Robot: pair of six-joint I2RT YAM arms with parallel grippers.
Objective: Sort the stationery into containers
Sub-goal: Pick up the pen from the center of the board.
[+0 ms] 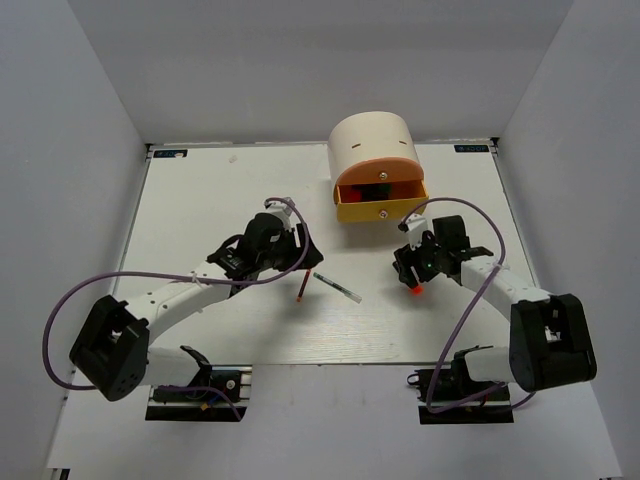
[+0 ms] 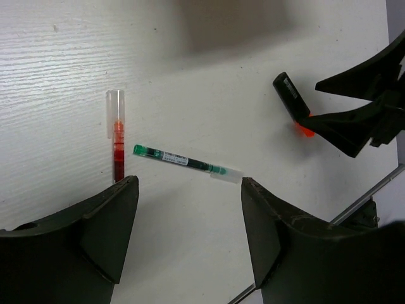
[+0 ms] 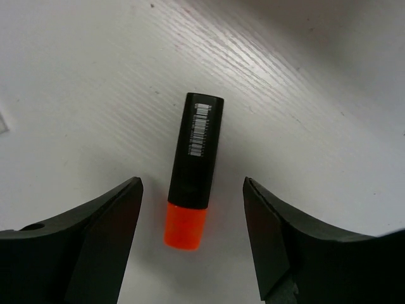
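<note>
Two labels in view, neither readable: a white barcode sticker (image 3: 200, 130) on the orange-capped highlighter (image 3: 192, 174) and fine print on the clear pen (image 2: 186, 163). Highlighter lies centre frame on the tabletop (image 3: 76, 95) between the spread fingers of the right gripper (image 3: 192, 183), no contact. Left gripper (image 2: 188, 183) also open, over the clear pen; red pen (image 2: 117, 142) left of it. Organiser (image 1: 376, 150) top centre, yellow drawer (image 1: 380, 210) pulled out.
</note>
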